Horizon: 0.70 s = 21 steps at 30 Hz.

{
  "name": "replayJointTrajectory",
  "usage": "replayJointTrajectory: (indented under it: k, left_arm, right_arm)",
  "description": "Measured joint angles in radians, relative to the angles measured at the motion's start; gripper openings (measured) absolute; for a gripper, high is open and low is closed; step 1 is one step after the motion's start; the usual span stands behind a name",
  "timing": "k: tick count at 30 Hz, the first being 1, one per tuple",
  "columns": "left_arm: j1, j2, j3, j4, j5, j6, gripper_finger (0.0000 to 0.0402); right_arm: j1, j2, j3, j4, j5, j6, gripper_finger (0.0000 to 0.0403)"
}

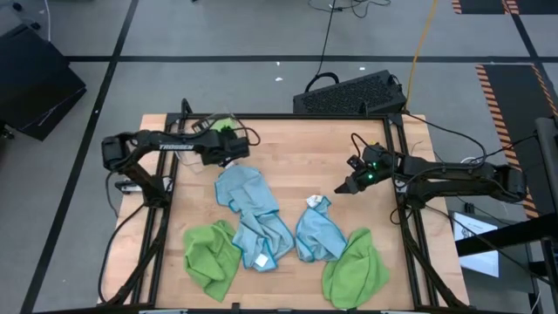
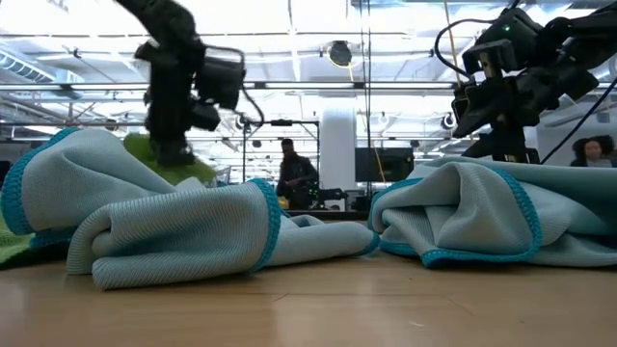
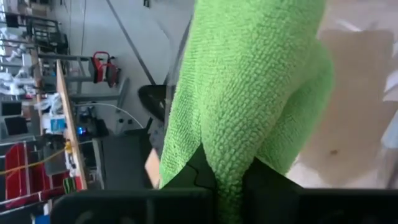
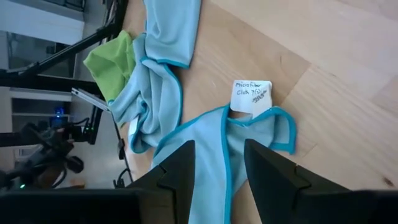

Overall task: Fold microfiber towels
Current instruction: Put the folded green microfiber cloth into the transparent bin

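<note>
Since you are working with soft cloths, read these lines before the next move.

Left tool (image 3: 227, 180): it is pinched tight on a lime green microfiber towel (image 3: 249, 81), which hangs from the fingers at the desk's far left.
Right tool (image 4: 217, 168): its fingers stand partly apart with nothing held; a blue-edged fold of the light blue towel (image 4: 249, 134) lies below and ahead of them, on the desk (image 1: 296, 148).
Towels below the tools: a second light blue towel (image 1: 248, 205) lies crumpled just beside and below the left tool; two more green towels (image 1: 212, 253) and (image 1: 356, 266) sit near the desk's front edge, well apart from both tools.
Material: looped, nubbly pile on the green towel; the blue ones look smoother, with a stitched turquoise hem.
Shape: square cloths by their hems, now bunched into rolls and ridges.
Handling, as a judgement: light and limp, so expect them to sag and drag instead of holding a crease; the pile should give your fingers good bite.
Where to grip: go for a hemmed corner; the corner with the white tag (image 4: 252, 96), just ahead of the right tool, looks best.
Risk: pinching mid-cloth would likely gather two layers.
</note>
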Motion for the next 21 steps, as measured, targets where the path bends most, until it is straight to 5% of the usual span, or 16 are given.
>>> replayJointTrajectory:
  k: [7,13,21]
  left_arm:
    - [0.075,0.001,-0.144,0.322,0.014,0.232,0.0020]
    - [0.188,0.000,-0.157,0.394,0.080,0.239,0.0026]
    - [0.248,-0.018,-0.170,0.445,0.163,0.280,0.0119]
  right_arm:
    - [-0.002,0.002,0.000,-0.001,0.057,0.034,0.0130]
    - [-0.002,0.002,0.000,-0.006,0.079,0.074,0.0130]
    - [-0.002,0.002,0.000,-0.005,0.132,0.088,0.0130]
